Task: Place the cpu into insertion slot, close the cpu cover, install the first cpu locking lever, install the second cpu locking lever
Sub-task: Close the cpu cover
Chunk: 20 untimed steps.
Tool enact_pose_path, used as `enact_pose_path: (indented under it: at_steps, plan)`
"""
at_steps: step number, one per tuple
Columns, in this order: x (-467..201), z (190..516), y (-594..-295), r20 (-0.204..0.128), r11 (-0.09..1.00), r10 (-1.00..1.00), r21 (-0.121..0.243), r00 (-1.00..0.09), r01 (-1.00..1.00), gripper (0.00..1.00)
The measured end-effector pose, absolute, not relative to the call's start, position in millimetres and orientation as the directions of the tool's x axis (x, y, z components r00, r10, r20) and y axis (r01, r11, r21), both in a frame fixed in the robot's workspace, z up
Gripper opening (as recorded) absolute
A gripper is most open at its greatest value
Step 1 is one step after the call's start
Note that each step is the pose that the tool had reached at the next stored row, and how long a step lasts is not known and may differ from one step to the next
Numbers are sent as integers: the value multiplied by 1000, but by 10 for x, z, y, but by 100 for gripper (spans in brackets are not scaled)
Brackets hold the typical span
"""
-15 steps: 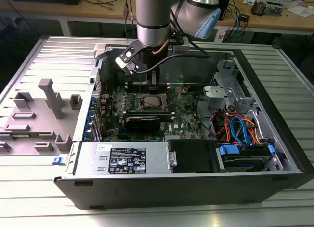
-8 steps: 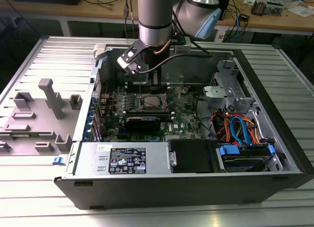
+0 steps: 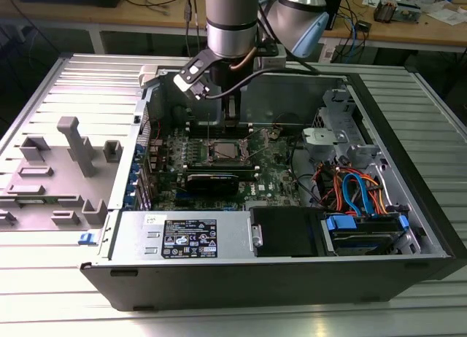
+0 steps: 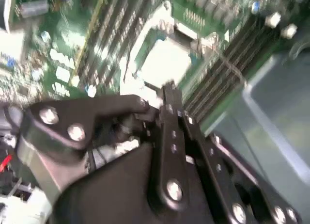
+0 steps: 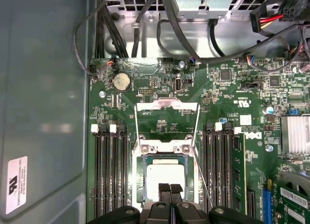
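Fingers (image 5: 164, 190) of the black two-fingered gripper (image 5: 170, 187) are pressed together, holding nothing, just over one edge of the small flat square silver-grey cpu (image 5: 164, 174). The cpu lies flat in the silvery-rimmed square insertion slot (image 5: 142, 175). Beyond it, the thin silvery metal-frame cpu cover (image 5: 167, 104) stands swung open over the green motherboard (image 5: 227, 95).

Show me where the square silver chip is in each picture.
Exterior view: the cpu lies mid-motherboard, under the arm.
Second wrist view: the cpu is the pale square just beyond the tool.
First wrist view: the cpu sits by the tool.
Shared landmark: black memory slots flank it on both sides.
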State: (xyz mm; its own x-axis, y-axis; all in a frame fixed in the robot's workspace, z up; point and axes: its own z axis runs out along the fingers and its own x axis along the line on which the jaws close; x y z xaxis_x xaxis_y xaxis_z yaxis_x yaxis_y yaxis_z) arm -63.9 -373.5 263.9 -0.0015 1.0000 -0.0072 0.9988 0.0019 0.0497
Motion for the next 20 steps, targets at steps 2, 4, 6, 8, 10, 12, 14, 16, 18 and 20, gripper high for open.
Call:
enact_pose_path:
  at_steps: [2,4,6,8,10,12,14,16,18,20]
  plan:
    - [-639,2644,-3735,-7,2,1000,50,-2,999,11]
    - [-639,2647,-3735,-7,2,1000,50,-2,999,11]
    - [-639,2648,-3735,-7,2,1000,50,-1,999,11]
    - [-634,2648,-3735,-7,2,1000,50,-2,999,11]
    - [-630,2648,-3735,-7,2,1000,50,-2,999,11]
    - [-626,2648,-3735,-7,2,1000,50,-2,999,11]
    - [-621,2648,-3735,-7,2,1000,50,-2,999,11]
    - [-618,2648,-3735,-7,2,1000,50,-1,999,11]
    - [-616,2648,-3735,-7,2,1000,50,-2,999,11]
    - [-615,2648,-3735,-7,2,1000,50,-2,999,11]
